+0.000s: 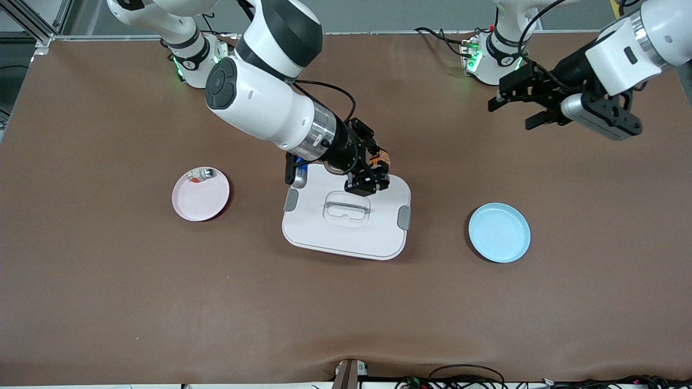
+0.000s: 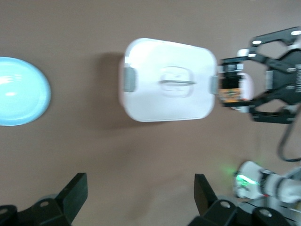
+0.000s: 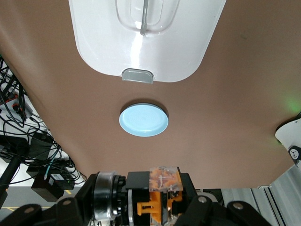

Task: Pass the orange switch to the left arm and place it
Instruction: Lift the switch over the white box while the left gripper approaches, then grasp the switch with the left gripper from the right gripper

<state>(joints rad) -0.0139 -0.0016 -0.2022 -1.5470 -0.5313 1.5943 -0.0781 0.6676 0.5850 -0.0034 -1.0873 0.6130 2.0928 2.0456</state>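
Note:
The orange switch [image 1: 383, 157] is held up in the air by my right gripper [image 1: 378, 167], which is shut on it over the box's edge that lies farther from the front camera. The right wrist view shows the switch [image 3: 162, 190] clamped between the black fingers. The white box [image 1: 346, 219] with its grey side clips sits mid-table. My left gripper [image 1: 511, 115] hangs open and empty over bare table toward the left arm's end. In the left wrist view its fingers [image 2: 75, 192] stand wide apart, with the box [image 2: 167, 80] and the held switch [image 2: 230, 89] ahead.
A pink plate [image 1: 200, 197] holding a small whitish part [image 1: 201, 174] lies toward the right arm's end. A light blue plate [image 1: 499, 232] lies toward the left arm's end, also in the wrist views [image 2: 21, 92] [image 3: 143, 120]. Cables run along the table's edges.

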